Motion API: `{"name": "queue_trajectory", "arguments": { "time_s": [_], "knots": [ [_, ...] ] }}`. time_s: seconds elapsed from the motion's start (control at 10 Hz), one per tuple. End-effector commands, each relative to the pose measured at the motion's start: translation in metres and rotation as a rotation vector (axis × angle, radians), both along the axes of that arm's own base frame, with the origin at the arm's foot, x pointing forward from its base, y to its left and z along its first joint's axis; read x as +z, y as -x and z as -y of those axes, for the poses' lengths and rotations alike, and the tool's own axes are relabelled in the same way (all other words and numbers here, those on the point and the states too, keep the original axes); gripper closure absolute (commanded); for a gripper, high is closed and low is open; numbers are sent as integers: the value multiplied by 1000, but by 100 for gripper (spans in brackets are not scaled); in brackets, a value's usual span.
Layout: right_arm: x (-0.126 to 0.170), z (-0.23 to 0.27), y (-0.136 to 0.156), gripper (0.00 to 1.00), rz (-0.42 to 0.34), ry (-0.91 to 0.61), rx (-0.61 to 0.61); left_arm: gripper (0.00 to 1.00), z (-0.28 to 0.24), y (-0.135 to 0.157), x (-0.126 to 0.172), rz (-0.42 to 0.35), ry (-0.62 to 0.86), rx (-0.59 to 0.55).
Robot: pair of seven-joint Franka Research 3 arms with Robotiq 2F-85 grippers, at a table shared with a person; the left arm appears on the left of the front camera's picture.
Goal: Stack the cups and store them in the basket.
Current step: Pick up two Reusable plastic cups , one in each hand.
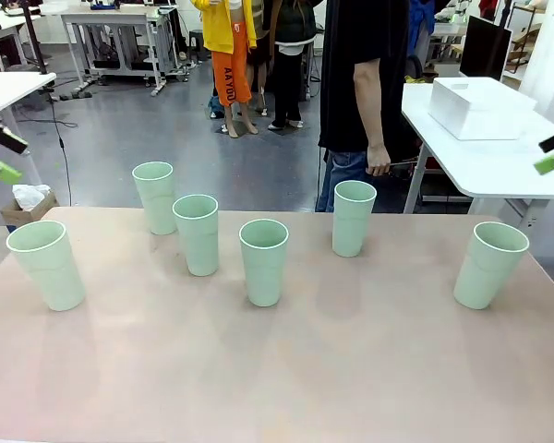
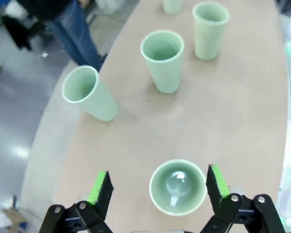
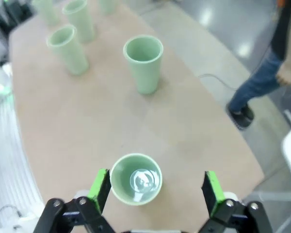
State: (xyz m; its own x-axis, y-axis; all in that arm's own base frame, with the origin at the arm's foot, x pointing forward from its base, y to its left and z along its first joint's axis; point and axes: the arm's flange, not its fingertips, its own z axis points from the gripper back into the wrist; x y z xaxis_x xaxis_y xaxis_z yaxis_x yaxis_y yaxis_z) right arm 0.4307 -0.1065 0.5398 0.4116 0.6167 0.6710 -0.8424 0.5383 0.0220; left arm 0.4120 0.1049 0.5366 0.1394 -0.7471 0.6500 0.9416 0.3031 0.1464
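Six pale green cups stand upright and apart on the tan table (image 1: 286,369): at far left (image 1: 45,264), at back left (image 1: 154,197), two near the middle (image 1: 197,233) (image 1: 264,261), one at back right (image 1: 353,218), one at far right (image 1: 489,264). The white basket (image 1: 480,108) sits on a separate white table at the back right. My left gripper (image 1: 7,155) hovers high at the left edge, open, above the leftmost cup (image 2: 178,187). My right gripper (image 1: 549,152) hovers open at the right edge, above the rightmost cup (image 3: 136,178). Neither holds anything.
A person (image 1: 360,83) in a dark top stands at the far side, just behind the back-right cup. The white side table (image 1: 499,166) with the basket lies beyond the table's right rear corner. Bare tabletop spreads in front of the cups.
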Motion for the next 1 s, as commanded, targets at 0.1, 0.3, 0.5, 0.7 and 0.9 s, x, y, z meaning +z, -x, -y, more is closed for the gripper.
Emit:
{"name": "queue_trajectory", "arguments": {
  "time_s": [0.1, 0.3, 0.5, 0.7, 0.9],
  "knots": [
    [-36, 49, -22, 0, 62, -99, 233, 0, -35, -4, -20, 66, 91, -188],
    [-27, 34, -4, 0, 46, -65, 150, 0, -29, 8, -18, 62, 56, -127],
    [-27, 34, -4, 0, 46, -65, 150, 0, -29, 8, -18, 62, 56, -127],
    [-38, 41, -7, 0, 57, -55, 179, 0, -32, 8, -23, 55, 46, -136],
    [-33, 100, -40, 0, 74, -167, 183, 0, -78, -17, -21, 10, 98, -190]
  ]
}}
